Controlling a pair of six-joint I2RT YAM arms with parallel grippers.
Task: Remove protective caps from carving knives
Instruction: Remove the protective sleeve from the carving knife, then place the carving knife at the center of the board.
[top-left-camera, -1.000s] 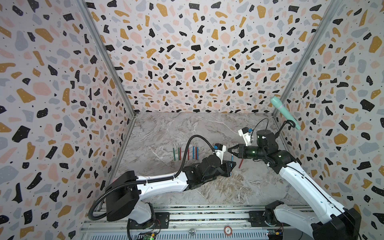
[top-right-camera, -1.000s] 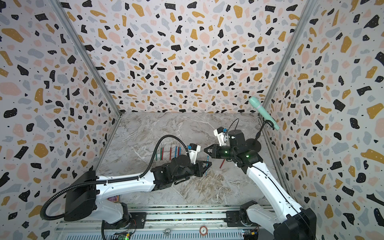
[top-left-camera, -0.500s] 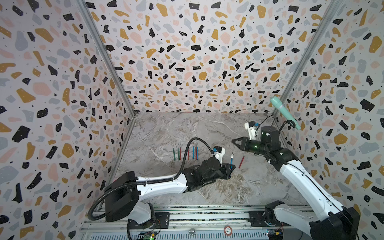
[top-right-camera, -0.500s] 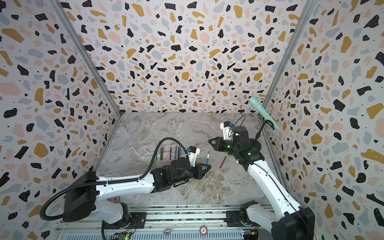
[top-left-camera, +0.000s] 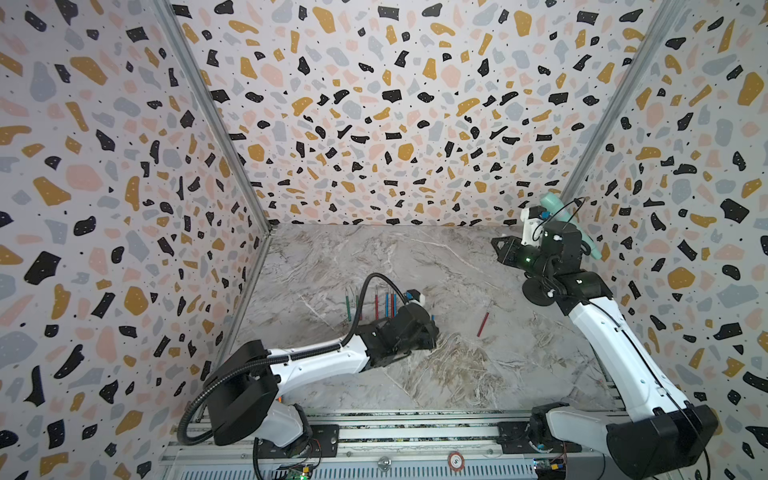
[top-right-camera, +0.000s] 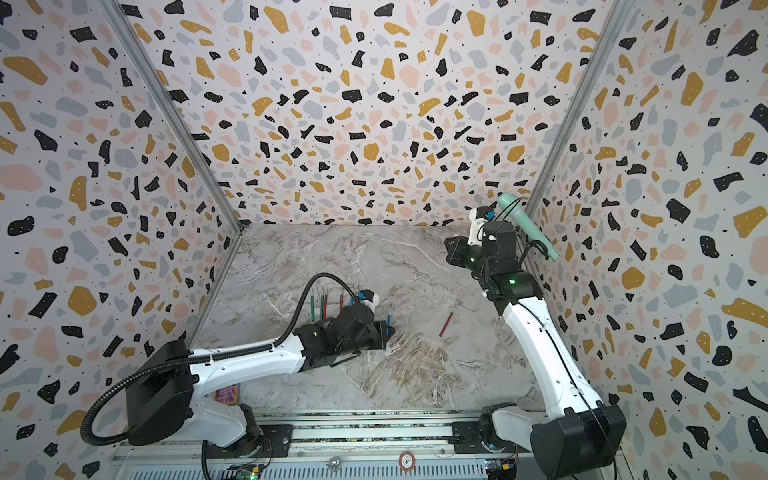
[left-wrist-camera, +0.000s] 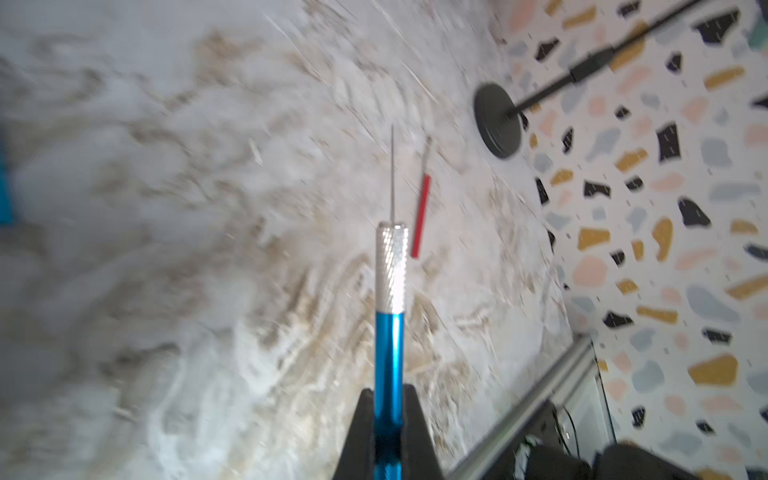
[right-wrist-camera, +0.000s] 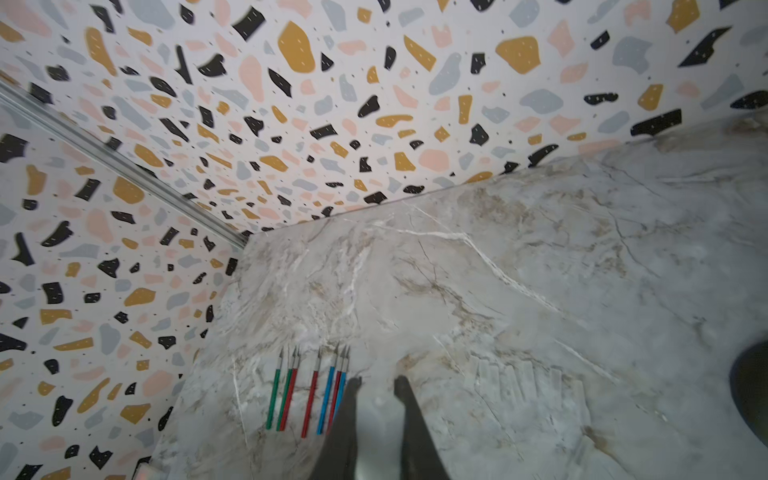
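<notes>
My left gripper (left-wrist-camera: 388, 390) is shut on a blue carving knife (left-wrist-camera: 390, 353), low over the middle of the marble floor. The knife's silver collar and thin bare needle tip stick out ahead of the fingers. In a top view only the knife's blue end (top-right-camera: 388, 322) shows past the left gripper (top-right-camera: 384, 332). My right gripper (right-wrist-camera: 378, 380) hangs raised near the back right corner (top-left-camera: 498, 249), its jaws close together on a faint clear cap. Several more carving knives (top-left-camera: 376, 303) (right-wrist-camera: 311, 390) lie in a row at mid-left. One red knife (top-left-camera: 482, 324) (left-wrist-camera: 420, 220) lies alone.
A mint-green microphone (top-right-camera: 528, 228) on a black stand leans at the back right; its round base (left-wrist-camera: 498, 120) rests on the floor by the right arm. A flat coloured pack (top-right-camera: 227, 392) lies at the front left. Terrazzo walls close off three sides.
The two grippers were together at the blue knife; my right gripper has pulled away up and toward the back right. The left gripper has dropped lower with the blue knife, whose tip is now bare.
</notes>
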